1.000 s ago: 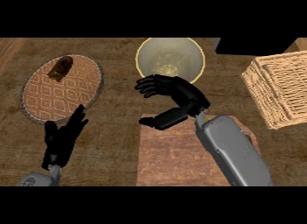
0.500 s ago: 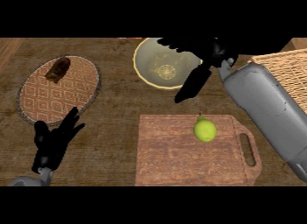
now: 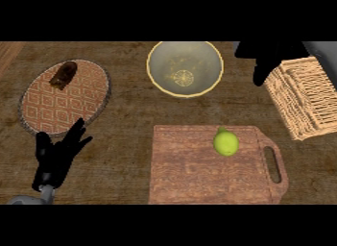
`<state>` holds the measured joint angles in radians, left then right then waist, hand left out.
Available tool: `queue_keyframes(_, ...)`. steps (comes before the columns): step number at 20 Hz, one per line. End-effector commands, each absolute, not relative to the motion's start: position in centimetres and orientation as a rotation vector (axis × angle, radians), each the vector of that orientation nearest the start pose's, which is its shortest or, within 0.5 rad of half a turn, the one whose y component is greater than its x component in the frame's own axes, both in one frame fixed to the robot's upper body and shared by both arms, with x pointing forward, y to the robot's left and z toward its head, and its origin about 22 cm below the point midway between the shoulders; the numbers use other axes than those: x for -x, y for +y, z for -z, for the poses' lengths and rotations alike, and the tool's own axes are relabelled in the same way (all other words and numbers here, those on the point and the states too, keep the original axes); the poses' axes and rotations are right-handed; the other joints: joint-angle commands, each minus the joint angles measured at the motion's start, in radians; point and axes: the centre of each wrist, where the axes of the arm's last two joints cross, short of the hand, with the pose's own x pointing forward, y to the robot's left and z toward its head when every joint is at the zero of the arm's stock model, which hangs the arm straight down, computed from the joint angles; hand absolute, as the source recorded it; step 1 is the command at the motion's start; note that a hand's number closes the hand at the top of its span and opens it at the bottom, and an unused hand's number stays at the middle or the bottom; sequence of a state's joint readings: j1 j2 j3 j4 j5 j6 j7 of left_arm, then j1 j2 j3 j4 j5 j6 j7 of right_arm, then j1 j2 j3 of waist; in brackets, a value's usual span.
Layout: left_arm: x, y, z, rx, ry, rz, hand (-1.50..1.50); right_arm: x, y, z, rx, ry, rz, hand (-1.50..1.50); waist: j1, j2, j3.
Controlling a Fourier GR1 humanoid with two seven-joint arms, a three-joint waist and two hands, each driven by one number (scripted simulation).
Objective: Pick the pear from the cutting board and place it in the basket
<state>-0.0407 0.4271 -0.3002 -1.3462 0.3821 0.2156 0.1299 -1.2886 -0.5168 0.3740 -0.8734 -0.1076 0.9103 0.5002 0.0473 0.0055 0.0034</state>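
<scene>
1. The pear (image 3: pixel 226 143) is green and lies on the cutting board (image 3: pixel 199 178), near the board's far right corner. Nothing is touching it, so I think the picking up has not started yet.
2. The cutting board is brown wood with a handle hole on its right side. It sits near the bottom of the view, a good flat spot for fruit to wait on.
3. The basket (image 3: pixel 309 98) is woven and tan. It stands to the right, a bit farther away than the board. That is where the pear has to go, so it is handy that it is close by.
4. The right hand (image 3: pixel 270 60) is black and shows far off at the top right, just beside the basket's far left corner. Its fingers hang down and are spread apart, and it holds nothing. It is well apart from the pear, so I guess it must come back to the board to grab it.
5. The left hand (image 3: pixel 57 156) rests at the near left with its fingers up and apart. It is also holding nothing.
6. A yellow bowl (image 3: pixel 185 69) sits far away in the middle. A round patterned plate (image 3: pixel 65 103) is on the left, with a small brown thing (image 3: pixel 63 76) on its far edge.
7. Everything stands on a dark wooden counter (image 3: pixel 128 120).
</scene>
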Motion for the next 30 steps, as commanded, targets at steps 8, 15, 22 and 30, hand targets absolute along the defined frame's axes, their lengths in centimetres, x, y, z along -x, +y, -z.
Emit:
queue_keyframes(8, -20.7, 29.6, 5.5, -0.122, -1.022, 0.060, 0.00, -45.2, -17.5, -32.0, 0.149, -0.774, -1.703, -1.50, 0.001, 0.007, -0.004)
queue_keyframes(15, -20.4, 27.6, 5.1, -0.133, -1.028, 0.062, 0.00, -45.8, -17.6, -28.1, 0.098, -0.808, -1.663, -1.50, -0.012, 0.004, -0.003)
queue_keyframes(22, -19.9, 30.0, 6.0, -0.134, -1.023, 0.045, 0.00, -45.3, -16.0, -22.6, 0.066, -0.851, -1.638, -1.50, -0.032, -0.001, -0.004)
queue_keyframes(30, -19.4, 29.2, 5.4, -0.153, -1.020, 0.055, 0.00, -44.1, -13.8, -17.5, 0.105, -0.790, -1.711, -1.50, -0.031, -0.002, -0.003)
